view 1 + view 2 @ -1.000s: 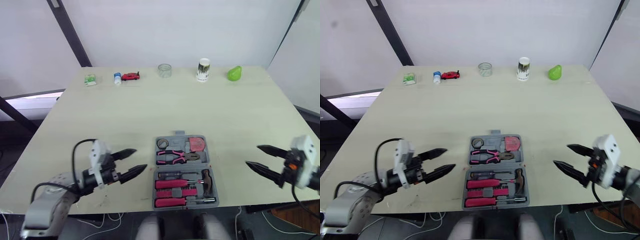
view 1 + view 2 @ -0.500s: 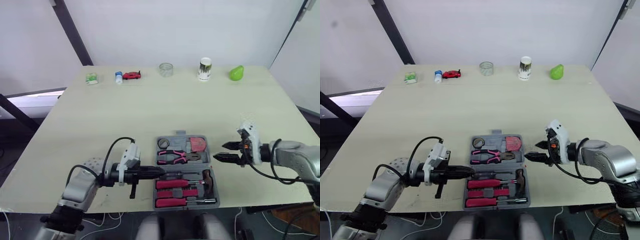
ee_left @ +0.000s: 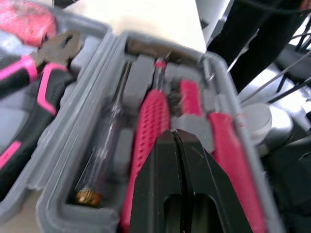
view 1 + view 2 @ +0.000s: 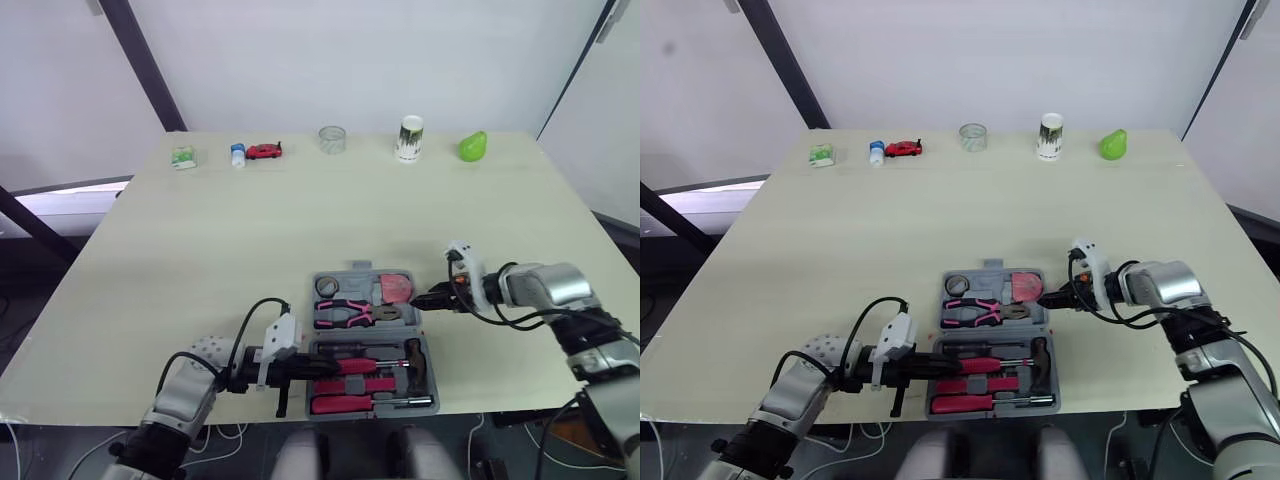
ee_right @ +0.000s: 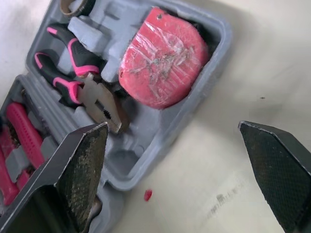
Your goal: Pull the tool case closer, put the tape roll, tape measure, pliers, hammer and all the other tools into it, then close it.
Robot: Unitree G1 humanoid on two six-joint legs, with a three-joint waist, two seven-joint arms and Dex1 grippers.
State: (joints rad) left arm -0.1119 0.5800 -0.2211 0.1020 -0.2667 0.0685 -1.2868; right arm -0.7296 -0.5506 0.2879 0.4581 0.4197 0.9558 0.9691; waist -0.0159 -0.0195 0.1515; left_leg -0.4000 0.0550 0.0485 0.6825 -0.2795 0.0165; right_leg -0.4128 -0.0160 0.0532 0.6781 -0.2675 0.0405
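Note:
The grey tool case (image 4: 358, 270) lies open at the table's near middle. Its far half holds the tape roll (image 4: 325, 287), pink-handled pliers (image 4: 355, 312) and red tape measure (image 4: 397, 288). The near half holds the hammer (image 4: 415, 360), a pink-handled screwdriver and a dark one. My left gripper (image 4: 322, 366) is shut with nothing in it, its tips over the near half's left side, above a pink handle (image 3: 148, 126). My right gripper (image 4: 417, 297) stands open at the far half's right edge, beside the tape measure (image 5: 163, 56).
Along the table's far edge stand a small green-and-white item (image 4: 181, 158), a blue-capped bottle (image 4: 237, 155), a red toy car (image 4: 263, 151), a glass jar (image 4: 331, 139), a white cup (image 4: 407, 138) and a green pear (image 4: 469, 146).
Both arms have come in from the sides to the case. The left gripper shut and slid over the near half. The right gripper, still open, reached the edge by the tape measure.

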